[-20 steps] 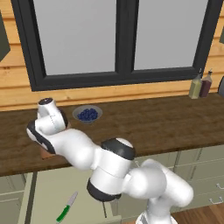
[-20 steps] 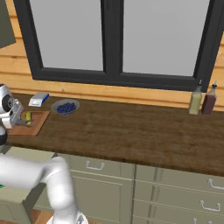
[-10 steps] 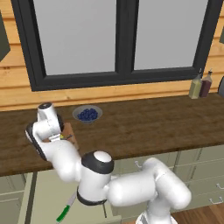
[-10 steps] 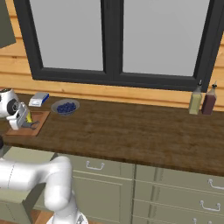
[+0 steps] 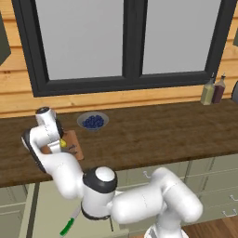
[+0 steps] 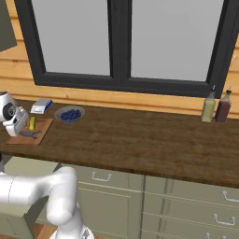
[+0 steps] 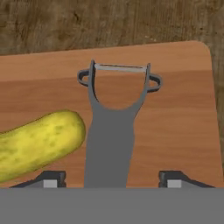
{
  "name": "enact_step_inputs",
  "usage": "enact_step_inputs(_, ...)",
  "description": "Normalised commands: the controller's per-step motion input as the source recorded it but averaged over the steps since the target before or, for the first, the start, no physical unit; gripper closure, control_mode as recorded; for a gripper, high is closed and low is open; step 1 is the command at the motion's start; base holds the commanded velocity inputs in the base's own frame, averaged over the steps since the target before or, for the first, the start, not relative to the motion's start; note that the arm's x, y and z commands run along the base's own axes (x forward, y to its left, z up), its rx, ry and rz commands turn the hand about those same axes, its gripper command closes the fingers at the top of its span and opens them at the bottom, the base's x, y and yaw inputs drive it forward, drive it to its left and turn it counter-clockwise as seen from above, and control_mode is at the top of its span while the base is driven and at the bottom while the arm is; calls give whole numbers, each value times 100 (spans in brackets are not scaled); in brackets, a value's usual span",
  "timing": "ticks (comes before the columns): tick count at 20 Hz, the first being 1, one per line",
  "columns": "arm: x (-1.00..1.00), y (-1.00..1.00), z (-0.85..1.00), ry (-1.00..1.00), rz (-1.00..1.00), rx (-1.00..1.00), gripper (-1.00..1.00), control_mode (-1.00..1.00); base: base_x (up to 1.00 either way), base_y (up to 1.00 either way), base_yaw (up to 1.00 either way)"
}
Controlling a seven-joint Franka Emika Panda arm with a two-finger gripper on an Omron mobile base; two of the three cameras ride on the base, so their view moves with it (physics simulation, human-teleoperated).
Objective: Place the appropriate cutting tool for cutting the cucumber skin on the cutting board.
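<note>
And there it was: the peeler (image 7: 111, 131) lay flat on the cutting board (image 7: 183, 113) in the middle of the hand view, forked head toward the top edge, the cucumber (image 7: 37, 144) just beside it at lower left. The end effector (image 7: 112, 179) had released, fingertips spread wide either side of the handle, touching nothing. Over the last second the arm had shifted a little to the left above the board (image 6: 28, 133) at the tabletop's (image 6: 140, 140) left end. The placement looked done; only the retreat seemed left.
</note>
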Motion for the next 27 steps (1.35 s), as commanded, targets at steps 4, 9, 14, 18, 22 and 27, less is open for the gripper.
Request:
enact_step_inputs(4, -99, 0, 83, -16, -5, 0, -100, -100, 0, 0, 0)
enact_step_inputs(9, -100, -3, 74, -12, -1, 2, -100, -100, 0, 0, 0)
enact_step_inputs(14, -100, -49, 54, -13, 0, 5, -100, -100, 0, 0, 0)
enact_step_inputs(18, -99, -86, 69, -13, 0, 10, -100, -100, 0, 0, 0)
enact_step_inputs(22, -89, -99, 73, -6, -2, 15, -100, -100, 0, 0, 0)
enact_step_inputs(27, -46, -100, 58, 0, -7, 19, -100, -100, 0, 0, 0)
